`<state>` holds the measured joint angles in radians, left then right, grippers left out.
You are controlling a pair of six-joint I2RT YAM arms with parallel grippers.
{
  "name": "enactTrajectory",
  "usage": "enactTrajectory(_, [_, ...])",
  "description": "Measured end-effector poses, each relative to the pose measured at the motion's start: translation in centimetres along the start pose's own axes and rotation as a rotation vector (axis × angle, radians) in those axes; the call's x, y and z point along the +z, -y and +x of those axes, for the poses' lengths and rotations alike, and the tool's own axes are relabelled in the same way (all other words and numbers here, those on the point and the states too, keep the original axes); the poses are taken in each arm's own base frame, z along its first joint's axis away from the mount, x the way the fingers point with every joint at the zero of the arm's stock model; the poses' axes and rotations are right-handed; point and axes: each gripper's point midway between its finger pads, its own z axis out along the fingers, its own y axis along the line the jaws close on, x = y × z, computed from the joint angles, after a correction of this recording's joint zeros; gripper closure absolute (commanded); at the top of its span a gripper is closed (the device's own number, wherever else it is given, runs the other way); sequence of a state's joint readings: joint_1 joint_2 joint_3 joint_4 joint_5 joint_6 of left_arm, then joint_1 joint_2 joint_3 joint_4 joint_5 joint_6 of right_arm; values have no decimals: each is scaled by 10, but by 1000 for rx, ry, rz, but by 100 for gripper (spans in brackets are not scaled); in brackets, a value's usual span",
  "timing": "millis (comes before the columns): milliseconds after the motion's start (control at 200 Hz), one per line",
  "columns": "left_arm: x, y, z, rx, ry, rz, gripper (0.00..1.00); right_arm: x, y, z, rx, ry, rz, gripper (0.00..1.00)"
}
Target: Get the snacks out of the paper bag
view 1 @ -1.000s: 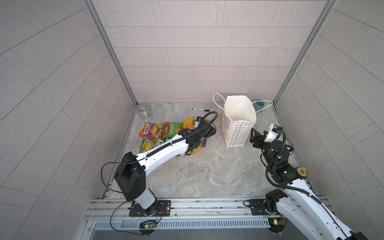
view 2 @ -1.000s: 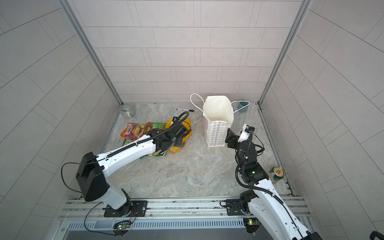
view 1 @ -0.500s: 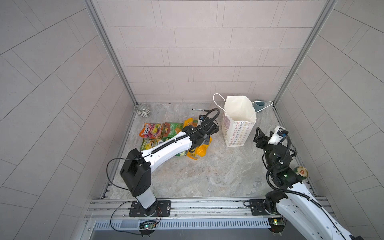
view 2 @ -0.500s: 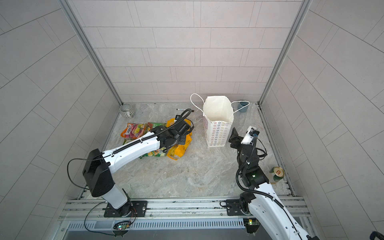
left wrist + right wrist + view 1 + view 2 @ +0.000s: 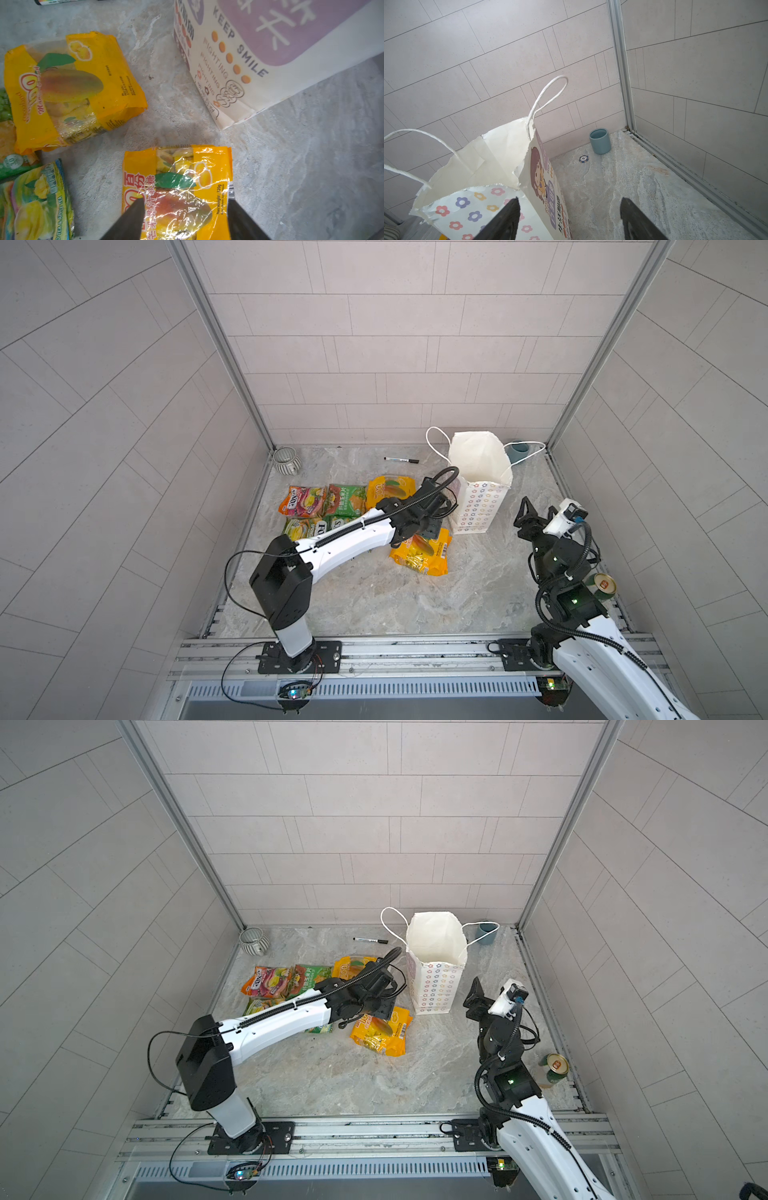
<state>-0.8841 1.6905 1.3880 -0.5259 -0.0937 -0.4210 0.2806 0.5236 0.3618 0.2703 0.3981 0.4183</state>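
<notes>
Along goes the yellow packet (image 5: 420, 558): the left pincer (image 5: 185, 204) still holds it between its fingers. It is just beside the foot of the paper bag (image 5: 478, 506), which stands upright toward the back right corner. The other snacks (image 5: 328, 506) cluster near the left edge. The right pincer (image 5: 570, 202) waits beside the bag, spread and empty. The drop-off is not finished yet. Next, the left arm should set the packet down, lift clear and check the bag's inside, which is hidden from here.
</notes>
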Motion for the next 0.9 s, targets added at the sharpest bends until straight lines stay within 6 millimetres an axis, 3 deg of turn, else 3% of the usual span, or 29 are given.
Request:
enactTrajectory(100, [-1,5,7,79,-4,43,4,-1,1,1,3,6,3,24])
enactTrajectory(250, [13,12,20,174,-43,45,7,-1,2,0,5,11,6,24])
enactTrajectory(315, [22,18,29,223,-64,31,17,-1,2,-1,7,16,8,24])
enactTrajectory(445, [41,37,47,324,-109,10,23,-2,5,2,8,18,11,24])
enactTrajectory(680, [51,72,66,431,-144,67,74,-3,7,1,13,31,19,24])
enactTrajectory(901, [61,97,71,444,-165,158,83,-5,7,-5,23,48,16,24])
